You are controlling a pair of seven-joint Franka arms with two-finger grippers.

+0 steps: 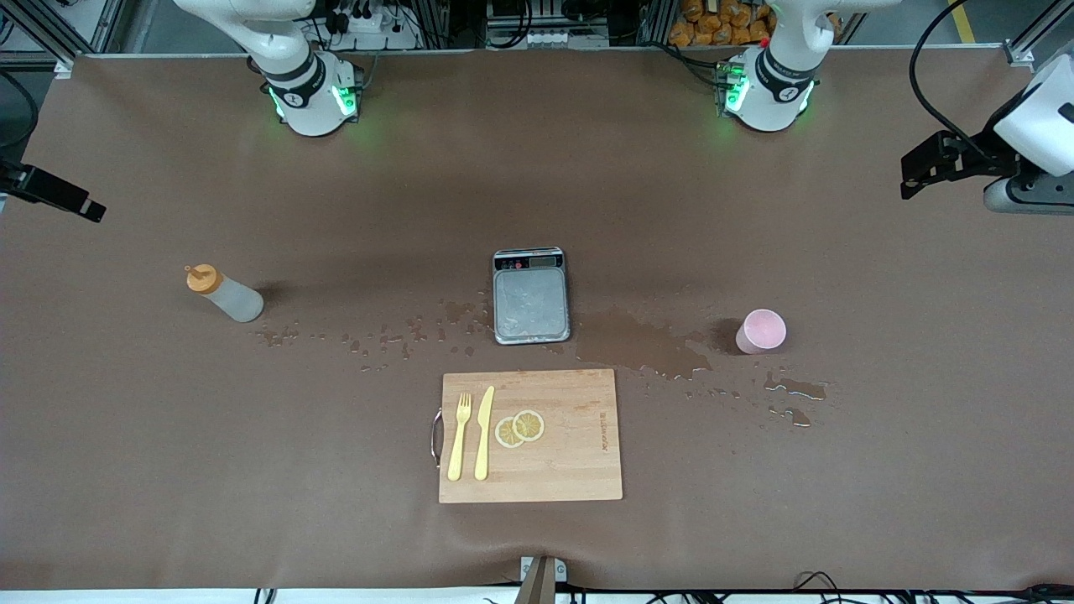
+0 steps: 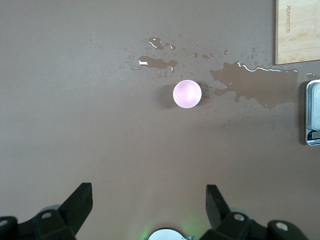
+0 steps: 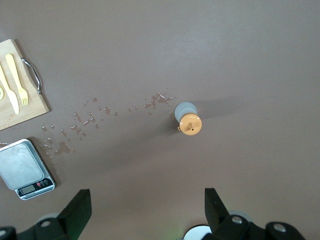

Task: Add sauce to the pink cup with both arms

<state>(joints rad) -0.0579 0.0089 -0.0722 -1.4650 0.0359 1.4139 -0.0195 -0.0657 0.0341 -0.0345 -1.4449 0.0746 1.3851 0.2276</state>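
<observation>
With both grippers spread wide and high, the left gripper [image 2: 145,210] over the pink cup [image 1: 761,330] and the right gripper [image 3: 145,210] over the upright sauce [image 1: 223,295], the spilled liquid [image 1: 646,344] could let the cup skid when grasped.

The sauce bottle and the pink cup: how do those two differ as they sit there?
The sauce bottle is whitish and see-through with an orange cap closing it; the pink cup is pale pink and open at its rim. The bottle stands toward the right arm's end of the table, the cup toward the left arm's end. Spilled liquid pools beside the cup, while only small drops lie near the bottle. Both stand upright, untouched, on the brown table.
</observation>
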